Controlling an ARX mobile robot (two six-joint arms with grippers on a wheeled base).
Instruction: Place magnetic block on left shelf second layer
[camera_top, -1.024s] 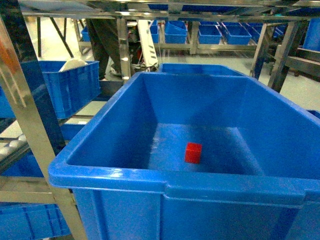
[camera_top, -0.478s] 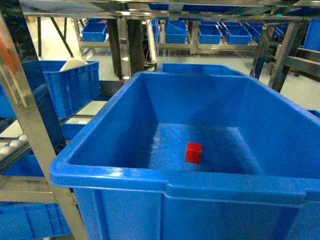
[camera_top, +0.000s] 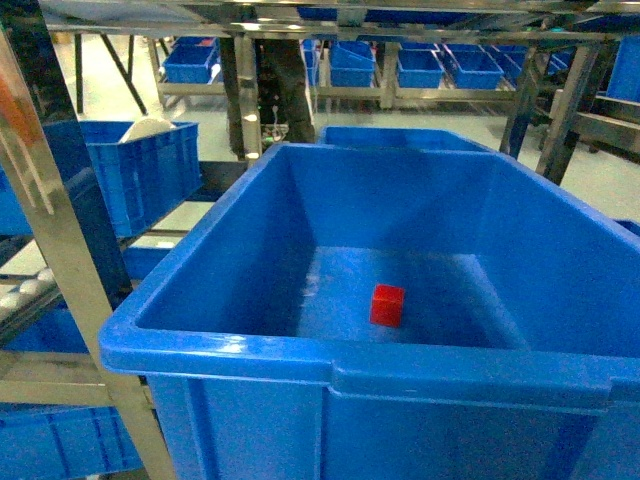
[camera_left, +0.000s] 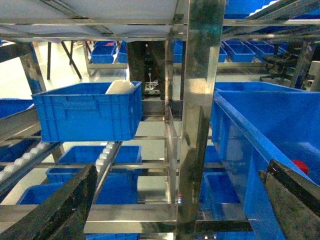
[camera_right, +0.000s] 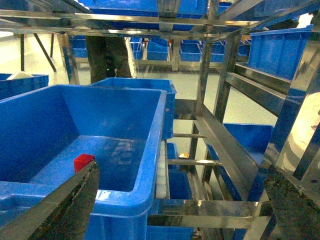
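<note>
The magnetic block (camera_top: 388, 305) is a small red cube lying on the floor of a big blue bin (camera_top: 330, 365) straight ahead. Its top shows over the bin wall in the left wrist view, magnetic block (camera_left: 300, 166), and beside the left finger in the right wrist view, magnetic block (camera_right: 83, 161). My left gripper (camera_left: 180, 172) is open and empty, facing a steel rack post (camera_left: 200, 100) left of the bin. My right gripper (camera_right: 181, 172) is open and empty, off the bin's right corner. Neither gripper shows in the head view. The left shelf (camera_top: 40, 290) has roller rails.
A smaller blue crate (camera_left: 87, 110) holding a white object (camera_left: 120, 87) sits on the left shelf's rollers. More blue crates stand below it and on racks behind. Steel frames (camera_right: 225, 135) run right of the bin. A person (camera_top: 285, 90) stands behind the rack.
The person in the background has walked to the right behind the rack. The red block, the bin and both arms have not moved.
</note>
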